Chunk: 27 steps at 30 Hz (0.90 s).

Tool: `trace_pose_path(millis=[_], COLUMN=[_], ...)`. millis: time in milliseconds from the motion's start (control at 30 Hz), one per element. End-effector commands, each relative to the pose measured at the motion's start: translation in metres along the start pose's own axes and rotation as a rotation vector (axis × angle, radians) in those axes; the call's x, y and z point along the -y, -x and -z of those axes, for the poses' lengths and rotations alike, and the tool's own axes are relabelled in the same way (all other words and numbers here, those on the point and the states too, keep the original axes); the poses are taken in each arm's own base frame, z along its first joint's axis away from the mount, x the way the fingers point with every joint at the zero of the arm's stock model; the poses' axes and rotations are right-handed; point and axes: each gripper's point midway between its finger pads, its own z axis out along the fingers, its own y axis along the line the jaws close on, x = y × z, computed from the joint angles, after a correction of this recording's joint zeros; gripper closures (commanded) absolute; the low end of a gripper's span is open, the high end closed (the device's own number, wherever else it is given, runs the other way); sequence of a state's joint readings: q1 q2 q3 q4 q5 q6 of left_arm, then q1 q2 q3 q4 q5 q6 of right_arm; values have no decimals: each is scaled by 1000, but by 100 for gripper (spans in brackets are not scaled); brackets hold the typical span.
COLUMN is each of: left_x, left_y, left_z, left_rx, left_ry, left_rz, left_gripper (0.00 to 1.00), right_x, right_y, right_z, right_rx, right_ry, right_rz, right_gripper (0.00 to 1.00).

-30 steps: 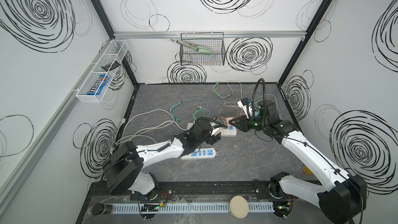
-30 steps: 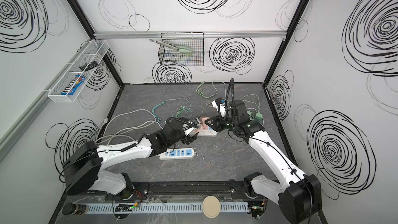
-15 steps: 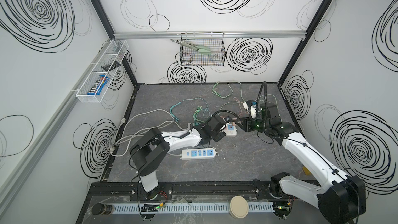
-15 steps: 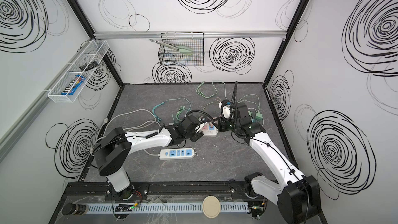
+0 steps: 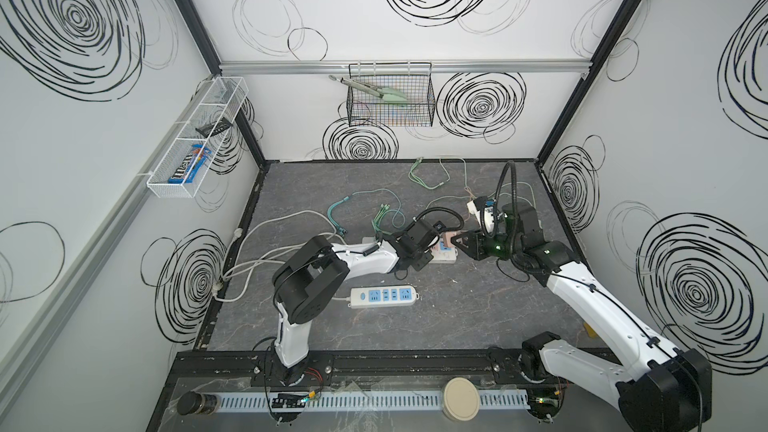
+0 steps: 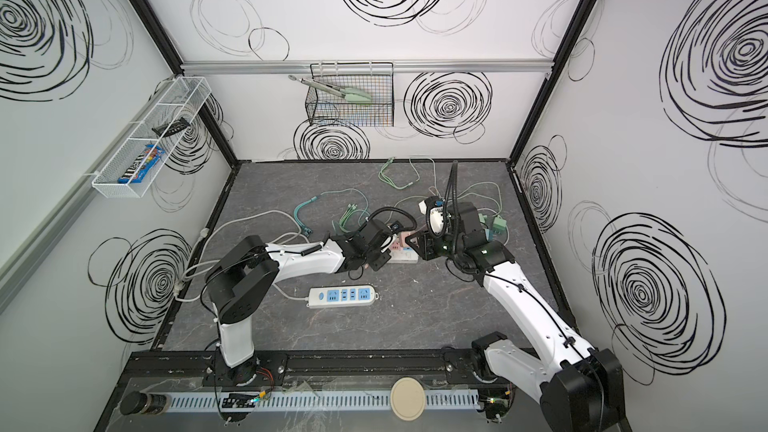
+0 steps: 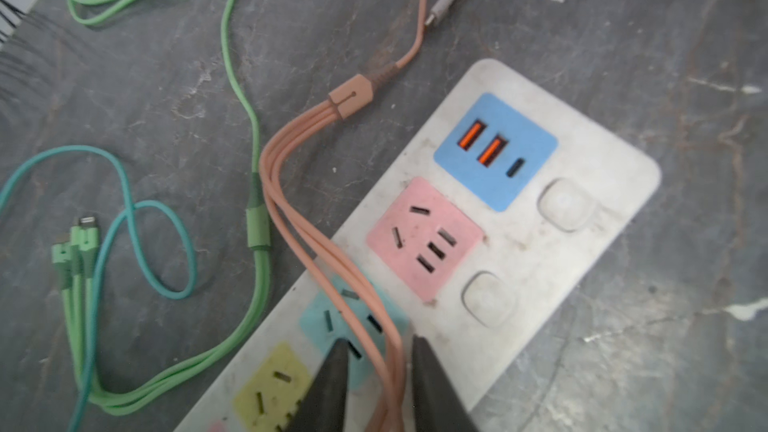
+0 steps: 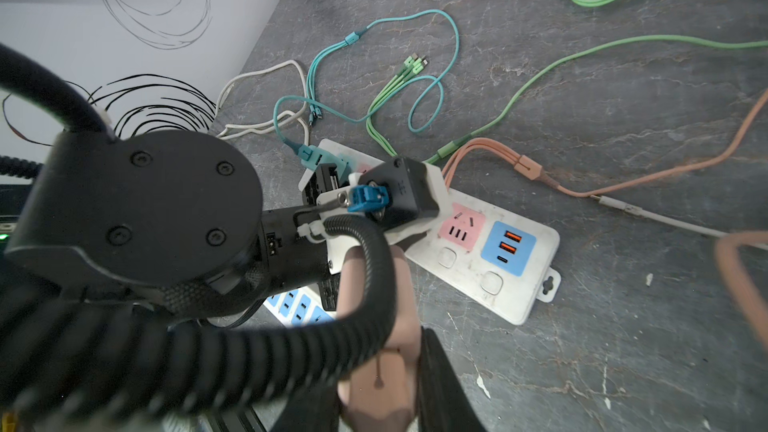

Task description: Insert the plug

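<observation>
In the right wrist view, my right gripper (image 8: 382, 351) is shut on the plug (image 8: 374, 384), a salmon-pink body held just off the white power strip (image 8: 528, 284). The strip has blue, pink, teal and yellow socket patches (image 7: 424, 238). My left gripper (image 7: 378, 347) hovers over the teal patch. Its jaws stand narrow, with the orange cable (image 7: 286, 209) strands running between them. In both top views the two grippers meet over this strip (image 5: 446, 258) (image 6: 409, 258): the left gripper (image 5: 430, 249) comes from the left, the right gripper (image 5: 459, 241) from the right. The left arm's wrist (image 8: 137, 218) hides part of the strip.
A second white strip with blue sockets (image 5: 384, 296) lies nearer the front. Green cables (image 7: 253, 243), a teal cable (image 7: 137, 209) and white cords (image 5: 257, 259) sprawl behind and to the left. A wire basket (image 5: 390, 97) hangs on the back wall and a white rack (image 5: 195, 143) on the left wall.
My left arm has reached right along the coloured strip, and its jaws stand narrow around the orange strands. The right gripper has barely moved.
</observation>
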<state>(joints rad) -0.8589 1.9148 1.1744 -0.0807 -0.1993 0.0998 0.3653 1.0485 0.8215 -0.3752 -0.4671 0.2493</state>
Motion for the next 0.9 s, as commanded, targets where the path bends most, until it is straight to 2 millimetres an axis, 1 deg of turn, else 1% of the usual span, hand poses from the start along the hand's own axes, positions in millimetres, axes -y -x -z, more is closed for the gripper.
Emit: trace_pose_path(millis=[0, 133, 300, 433, 567, 700, 800, 867], left_x=[-6, -24, -49, -81, -123, -177, -222, -259], left_y=[11, 37, 74, 101, 124, 142, 154, 158], left_z=[9, 35, 82, 128, 163, 186, 207, 225], left_rx=[40, 141, 281, 434, 545, 602, 670, 729], left_ry=[2, 18, 60, 142, 207, 282, 303, 352], left_rz=[25, 63, 100, 207, 306, 399, 485, 548], left_gripper=[84, 100, 100, 100, 100, 100, 100, 100], right_x=[-6, -8, -8, -8, -19, -34, -45, -50], right_y=[10, 18, 26, 32, 36, 36, 34, 34], right_z=[4, 4, 2, -3, -10, -29, -50, -65], right_rx=[48, 67, 103, 119, 113, 75, 35, 11], right_ry=[24, 28, 31, 42, 114, 178, 192, 193], right_rz=[36, 46, 54, 59, 94, 154, 275, 344], right_gripper=[99, 99, 99, 99, 99, 99, 99, 100])
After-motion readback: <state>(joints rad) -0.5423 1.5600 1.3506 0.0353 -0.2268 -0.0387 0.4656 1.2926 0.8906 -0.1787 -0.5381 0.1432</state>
